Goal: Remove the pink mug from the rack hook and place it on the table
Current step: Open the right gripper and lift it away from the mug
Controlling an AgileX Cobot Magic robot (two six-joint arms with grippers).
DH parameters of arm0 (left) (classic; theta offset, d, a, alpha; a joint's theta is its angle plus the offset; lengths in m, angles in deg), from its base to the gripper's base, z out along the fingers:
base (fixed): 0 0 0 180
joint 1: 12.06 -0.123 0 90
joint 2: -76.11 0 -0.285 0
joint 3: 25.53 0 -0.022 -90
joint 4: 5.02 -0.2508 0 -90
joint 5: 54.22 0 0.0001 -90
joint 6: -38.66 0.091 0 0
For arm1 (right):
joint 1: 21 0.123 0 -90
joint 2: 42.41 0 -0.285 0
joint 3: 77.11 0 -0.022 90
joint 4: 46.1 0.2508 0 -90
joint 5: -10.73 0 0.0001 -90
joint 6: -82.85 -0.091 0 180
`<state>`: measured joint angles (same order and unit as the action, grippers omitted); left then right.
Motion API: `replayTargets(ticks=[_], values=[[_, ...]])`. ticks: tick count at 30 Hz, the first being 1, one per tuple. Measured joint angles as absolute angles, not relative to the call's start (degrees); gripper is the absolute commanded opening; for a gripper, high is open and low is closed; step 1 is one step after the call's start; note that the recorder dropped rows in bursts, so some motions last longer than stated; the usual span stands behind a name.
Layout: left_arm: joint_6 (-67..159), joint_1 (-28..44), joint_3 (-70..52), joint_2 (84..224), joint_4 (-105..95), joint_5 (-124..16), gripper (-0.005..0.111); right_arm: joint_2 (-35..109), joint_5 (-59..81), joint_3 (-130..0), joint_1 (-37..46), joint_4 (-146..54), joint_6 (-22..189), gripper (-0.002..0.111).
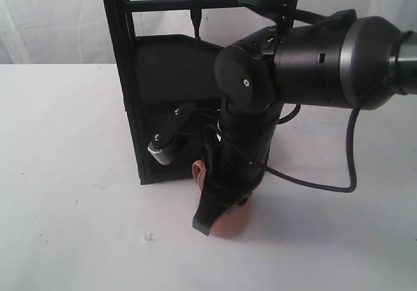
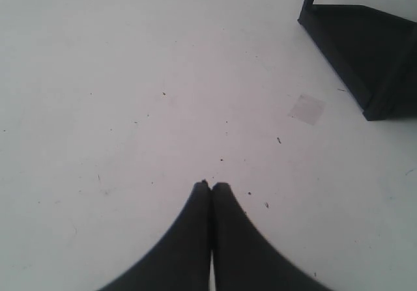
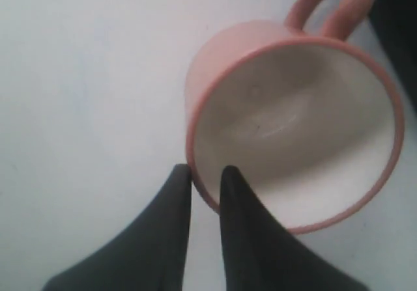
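Observation:
The pink mug (image 3: 293,122) is upright, its cream inside facing the right wrist camera and its loop handle on the far side. My right gripper (image 3: 203,169) is part open around its rim, one finger inside and one outside. In the exterior view the mug (image 1: 229,226) sits low over the white table (image 1: 65,174), in front of the rack, mostly hidden behind the gripper (image 1: 210,221). I cannot tell whether it touches the table. The rack hook (image 1: 195,16) hangs bare from the top crossbar. My left gripper (image 2: 211,185) is shut on nothing above bare table.
The tall black rack (image 1: 130,109) stands at the back centre, and the right arm (image 1: 313,56) reaches across in front of it. A corner of the rack's base (image 2: 365,56) shows in the left wrist view. A small white crumb (image 1: 148,237) lies on the table.

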<state>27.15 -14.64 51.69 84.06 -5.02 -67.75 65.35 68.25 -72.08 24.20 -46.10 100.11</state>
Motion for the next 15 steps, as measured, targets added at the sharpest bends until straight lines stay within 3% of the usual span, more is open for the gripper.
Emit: replayTargets(ticks=[6,15], values=[[27.1,-14.6,51.7,84.1,-5.0,-67.7,0.000,62.0,78.9,-72.1,24.1,-55.0,100.1,0.000],[27.1,-14.6,51.7,84.1,-5.0,-67.7,0.000,54.5,80.2,-72.2,12.1,-63.7,97.8,0.000]])
